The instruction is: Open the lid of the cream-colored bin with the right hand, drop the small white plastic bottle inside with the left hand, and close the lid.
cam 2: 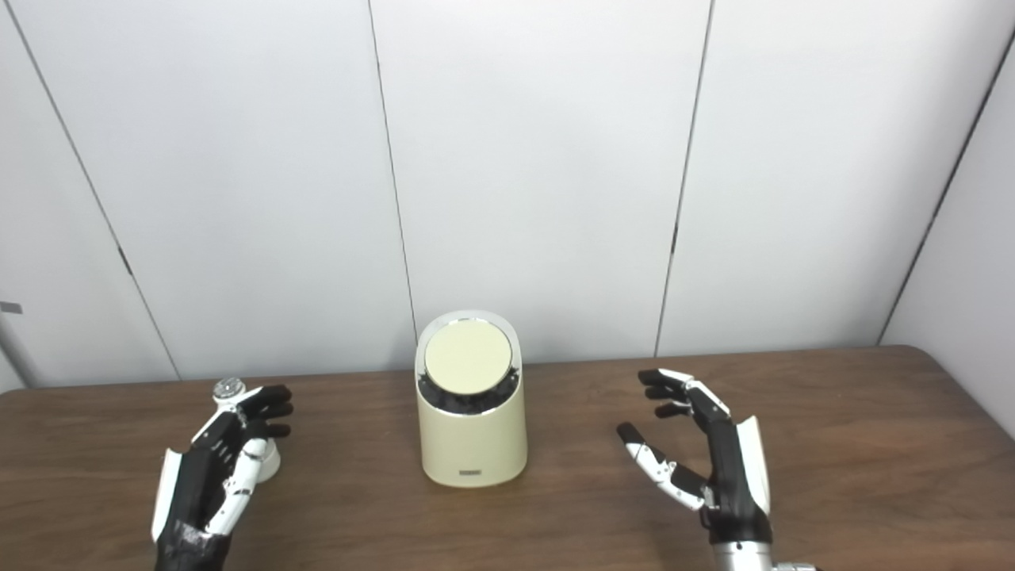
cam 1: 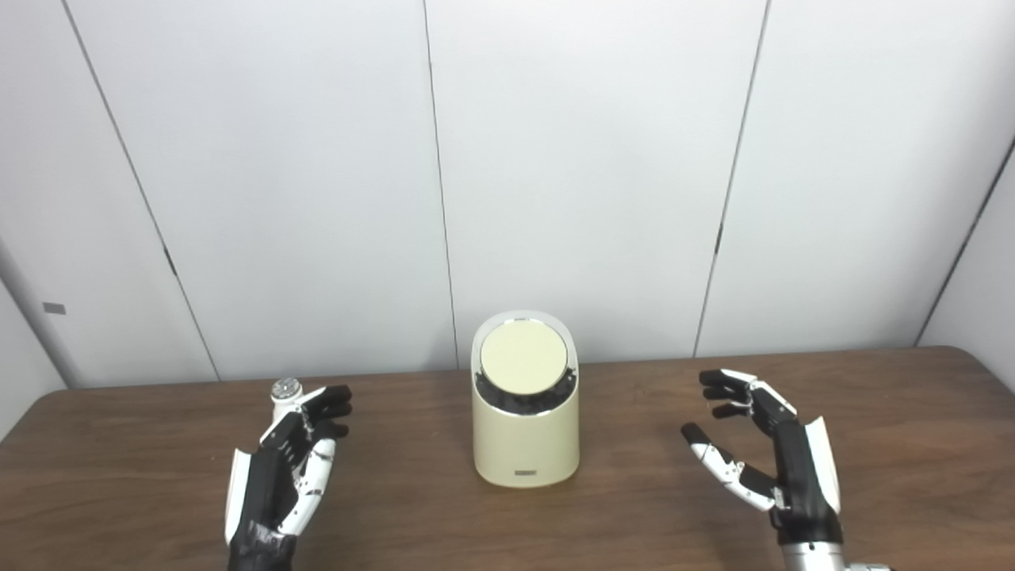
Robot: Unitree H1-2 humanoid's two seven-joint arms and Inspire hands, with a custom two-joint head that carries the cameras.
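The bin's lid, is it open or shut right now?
Shut. The round cream lid sits flat in the top ring of the bin, with no opening showing, and neither hand touches it.

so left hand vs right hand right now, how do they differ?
Left hand is empty, in front of the bottle; right hand holds nothing. Left fingers curl in; right fingers are spread. Left sits left of the bin, right on its other side. Both hover low over the table.

One cream-colored bin (cam 1: 525, 428) with one round lid (cam 1: 523, 357). One small white bottle (cam 2: 230, 392). Two robot hands: left hand (cam 1: 289, 468), right hand (cam 1: 765, 452), on one table (cam 1: 634, 507).
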